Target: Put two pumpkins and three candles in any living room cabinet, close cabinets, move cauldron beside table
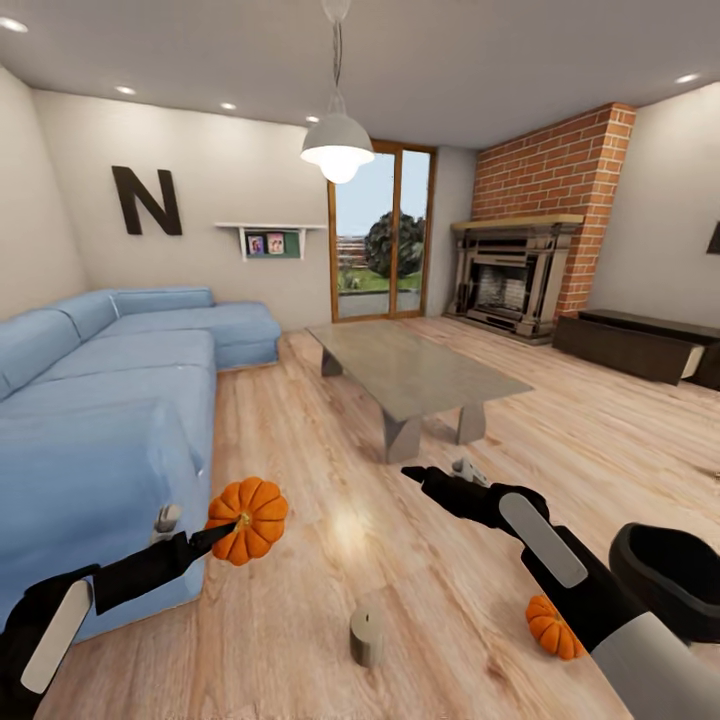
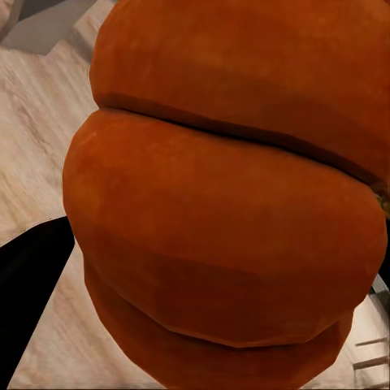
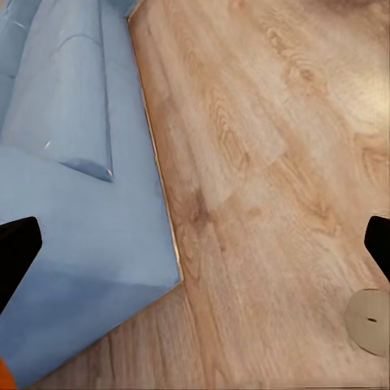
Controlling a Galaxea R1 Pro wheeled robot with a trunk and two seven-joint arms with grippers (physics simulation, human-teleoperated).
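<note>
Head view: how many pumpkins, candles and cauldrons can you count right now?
Pumpkins: 2, one held by the left gripper, one on the floor
Candles: 1
Cauldrons: 1
Total: 4

Small orange ribbed pumpkin (image 1: 553, 626) half hidden behind right arm. Matte black round cauldron (image 1: 668, 578) cut by pic edge, just beside that arm. Beige stubby candle (image 3: 370, 321) on the floor between the two arms.
</note>
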